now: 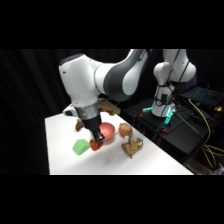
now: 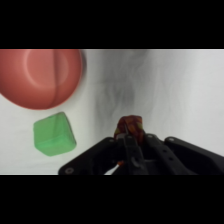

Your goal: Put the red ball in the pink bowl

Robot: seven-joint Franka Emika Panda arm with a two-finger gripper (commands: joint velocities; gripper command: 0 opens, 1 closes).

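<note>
Scene: A white arm reaches down over a white table (image 1: 65,160) in the side view, its gripper (image 1: 95,144) low at centre frame.
Claw: The gripper (image 2: 131,137) is clenched on the red ball (image 2: 131,125), which shows between the black fingers at lower centre of the wrist view.
Ball: The red ball (image 1: 95,145) sits at the fingertips, just right of the green block (image 1: 80,147) and at the lower left edge of the pink bowl (image 1: 106,131); it is clear of the table.
Bowl: The pink bowl (image 2: 39,77) fills the upper left of the wrist view, apparently empty, with the green block (image 2: 54,134) below it.
Others: A small brown cup (image 1: 124,130) and a tan knobbly object (image 1: 132,146) lie right of the bowl in the side view.
Step in hand: Likely carrying the ball to the bowl.
Doing it well: Lift enough to clear the rim, keep the grip firm, centre over the bowl's hollow, avoid nudging the green block, then release low so the ball does not bounce out.
</note>
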